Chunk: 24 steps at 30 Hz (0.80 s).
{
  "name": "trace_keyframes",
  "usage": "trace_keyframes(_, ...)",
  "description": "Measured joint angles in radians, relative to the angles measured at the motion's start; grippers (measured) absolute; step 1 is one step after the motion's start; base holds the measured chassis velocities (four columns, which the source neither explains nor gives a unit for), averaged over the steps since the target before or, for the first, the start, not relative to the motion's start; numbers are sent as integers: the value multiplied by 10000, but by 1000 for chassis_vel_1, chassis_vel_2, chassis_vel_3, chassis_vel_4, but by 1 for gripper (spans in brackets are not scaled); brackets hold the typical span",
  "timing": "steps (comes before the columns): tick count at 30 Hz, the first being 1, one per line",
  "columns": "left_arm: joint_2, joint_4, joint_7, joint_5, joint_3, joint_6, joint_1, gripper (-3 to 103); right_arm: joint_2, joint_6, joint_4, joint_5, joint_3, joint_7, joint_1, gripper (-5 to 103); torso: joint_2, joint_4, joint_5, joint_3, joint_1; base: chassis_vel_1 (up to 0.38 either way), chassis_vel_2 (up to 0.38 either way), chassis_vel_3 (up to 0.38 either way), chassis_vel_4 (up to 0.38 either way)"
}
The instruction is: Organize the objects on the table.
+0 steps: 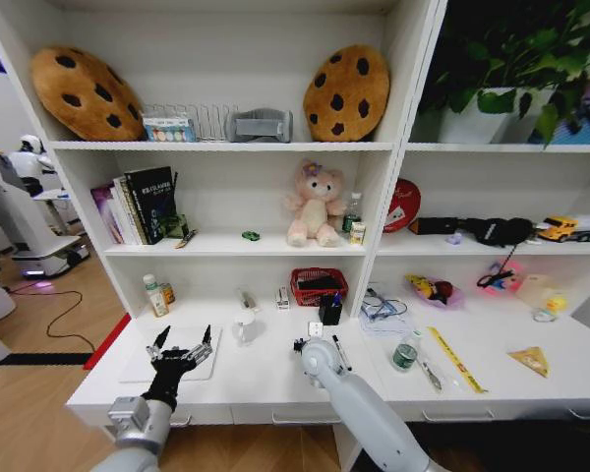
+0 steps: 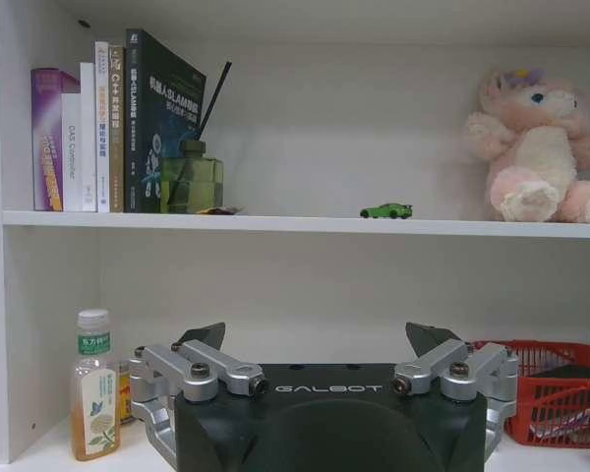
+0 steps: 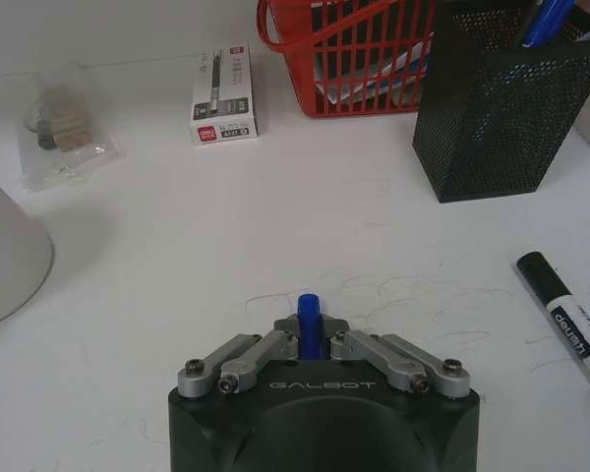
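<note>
Right tool (image 3: 312, 341) is gripping a blue pen (image 3: 310, 320) above the table (image 3: 177, 265), presumably for delivery to the mesh holder (image 3: 492, 108) ahead. Left tool (image 2: 320, 346) is hovering released over the flat white board (image 1: 173, 366). A marker (image 3: 567, 317) is lying beside the right tool.

right gripper (image 3: 311, 329): we saw matt black plastic housing and brushed metal links, closed on a glossy blue plastic pen (image 3: 310, 323).
table (image 3: 177, 295): smooth white, faintly scuffed with pen marks ahead of that gripper.
pen holder (image 3: 501, 108): we noted matt black metal mesh, beyond the gripper.
basket (image 3: 344, 59): glossy red plastic lattice.
left gripper (image 2: 320, 359): matt black body, silvery metal links, fingers apart.
plush toy (image 2: 541, 147): fuzzy pink cloth.
</note>
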Motion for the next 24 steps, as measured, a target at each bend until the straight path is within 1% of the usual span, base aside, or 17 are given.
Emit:
trace_keyframes(3, 0, 0, 0, 0, 0, 0, 0, 100, -47, 95, 64, -89, -19, -66, -14, 9, -1, 0, 1, 2, 0, 0, 0, 0, 0)
trace_keyframes(4, 0, 0, 0, 0, 0, 0, 1, 100, -73, 213, 81, -327, -18, -196, -17, 9, -2, 0, 2, 2, 1, 0, 0, 0, 0)
trace_keyframes(6, 0, 0, 0, 0, 0, 0, 0, 100, -155, 577, 273, -1021, 67, -627, -17, 8, -3, -1, 2, 3, 1, 0, 0, 0, 0)
trace_keyframes(7, 0, 0, 0, 0, 0, 0, 0, 100, -269, 755, 536, -1443, 136, -964, -15, 8, -2, 0, 2, 3, 1, 0, 0, 0, 0)
trace_keyframes(8, 0, 0, 0, 0, 0, 0, 0, 100, -269, 755, 536, -1443, 136, -964, -15, 8, -2, 0, 2, 3, 1, 0, 0, 0, 0)
trace_keyframes(9, 0, 0, 0, 0, 0, 0, 0, 100, -366, 860, 709, -1841, 178, -1238, -11, 8, -2, 1, 2, 2, 1, 0, 0, 0, 0)
trace_keyframes(10, 0, 0, 0, 0, 0, 0, 0, 100, -540, 1100, 918, -2691, 259, -1804, -3, 8, -2, 0, 1, 2, 1, 0, 0, 0, 0)
trace_keyframes(11, 0, 0, 0, 0, 0, 0, 0, 100, -657, 1297, 1023, -3298, 321, -2173, 10, 8, -2, 0, 0, 2, 0, 0, 0, 0, 0)
trace_keyframes(12, 0, 0, 0, 0, 0, 0, 0, 100, -657, 1297, 1023, -3298, 321, -2173, 10, 8, -2, 0, 0, 2, 0, 0, 0, 0, 0)
trace_keyframes(14, 0, 0, 0, 0, 0, 0, 0, 100, -976, 1895, 1216, -4784, 599, -3052, 80, 8, -2, -1, 2, 2, 1, 0, 0, 0, 0)
trace_keyframes(15, 0, 0, 0, 0, 0, 0, 0, 100, -1116, 2291, 1262, -5357, 804, -3415, 113, 8, -2, -1, 0, 1, 1, 0, 0, 0, 0)
trace_keyframes(16, 0, 0, 0, 0, 0, 0, 0, 100, -1116, 2291, 1262, -5357, 804, -3415, 113, 8, -2, -1, 0, 1, 1, 0, 0, 0, 0)
trace_keyframes(19, 0, 0, 0, 0, 0, 0, 0, 100, -1371, 3397, 1066, -6710, 1380, -4279, 84, 8, -2, -1, 0, 0, 0, 0, 0, 0, 0)
trace_keyframes(20, 0, 0, 0, 0, 0, 0, 0, 100, -1371, 3397, 1066, -6710, 1380, -4279, 84, 8, -2, -1, 0, 0, 0, 0, 0, 0, 0)
trace_keyframes(22, 0, 0, -1, 0, 0, 0, 0, 100, -1409, 4352, 402, -7577, 1830, -4853, 118, 8, -2, -2, 2, 0, 1, 0, 0, 0, 0)
trace_keyframes(23, 0, 0, -1, 0, 0, 0, 0, 100, -1409, 4352, 402, -7577, 1830, -4853, 118, 8, -2, -2, 2, 0, 1, 0, 0, 0, 0)
trace_keyframes(24, 0, 0, 0, 0, 0, 0, 0, 100, -1365, 4772, -40, -7774, 2020, -5110, 217, 8, -2, -3, 2, 0, 1, 0, 0, 0, 0)
